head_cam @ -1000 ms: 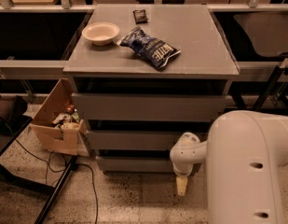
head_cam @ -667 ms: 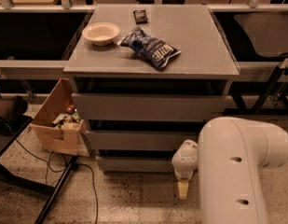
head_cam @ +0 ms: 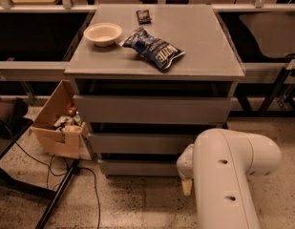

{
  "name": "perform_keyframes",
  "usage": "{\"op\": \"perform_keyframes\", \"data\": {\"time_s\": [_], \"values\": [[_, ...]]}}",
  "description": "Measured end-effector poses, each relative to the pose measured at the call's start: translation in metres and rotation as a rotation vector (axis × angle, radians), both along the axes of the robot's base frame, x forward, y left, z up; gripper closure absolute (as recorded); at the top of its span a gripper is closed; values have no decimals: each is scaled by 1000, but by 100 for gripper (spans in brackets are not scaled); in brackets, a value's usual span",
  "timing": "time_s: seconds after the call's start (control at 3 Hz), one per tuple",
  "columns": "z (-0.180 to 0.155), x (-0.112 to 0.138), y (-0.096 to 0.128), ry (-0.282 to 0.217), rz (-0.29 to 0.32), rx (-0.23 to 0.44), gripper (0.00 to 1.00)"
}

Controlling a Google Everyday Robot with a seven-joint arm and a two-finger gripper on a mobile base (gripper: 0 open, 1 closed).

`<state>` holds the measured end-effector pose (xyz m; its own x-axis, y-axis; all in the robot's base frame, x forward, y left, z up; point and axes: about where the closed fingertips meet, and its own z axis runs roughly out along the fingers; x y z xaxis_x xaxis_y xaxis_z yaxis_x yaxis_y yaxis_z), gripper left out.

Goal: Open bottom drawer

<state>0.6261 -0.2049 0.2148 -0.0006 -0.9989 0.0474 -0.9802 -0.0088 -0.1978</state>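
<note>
Bottom drawer [head_cam: 137, 168] at the foot of the grey cabinet [head_cam: 204, 42], just above the floor, below the middle drawer [head_cam: 137, 142] and top drawer [head_cam: 152, 109]. Gripper [head_cam: 186, 187] just beside its right end, pointing down near the floor, on the white arm [head_cam: 228, 175]; apart or together, cannot tell. On the cabinet top, a white bowl [head_cam: 103, 34] at left, a blue chip bag [head_cam: 154, 49] beside it, a small dark packet [head_cam: 143, 16] farther back. Left on the floor, an open cardboard box [head_cam: 56, 132].

Bottom drawer [head_cam: 137, 168], the lowest and slimmest flat matte grey handle-less front of three, sits level just above the floor, looks pushed in under the middle front, right end hidden by my arm, my gripper [head_cam: 186, 185] just beside that end.
</note>
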Motion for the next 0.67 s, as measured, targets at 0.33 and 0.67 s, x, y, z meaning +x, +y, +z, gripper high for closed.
{"op": "perform_keyframes", "data": {"time_s": [0.33, 0.67], "values": [[-18, 17, 8, -11, 22, 28, 0], [-34, 25, 17, -5, 30, 63, 17]]}}
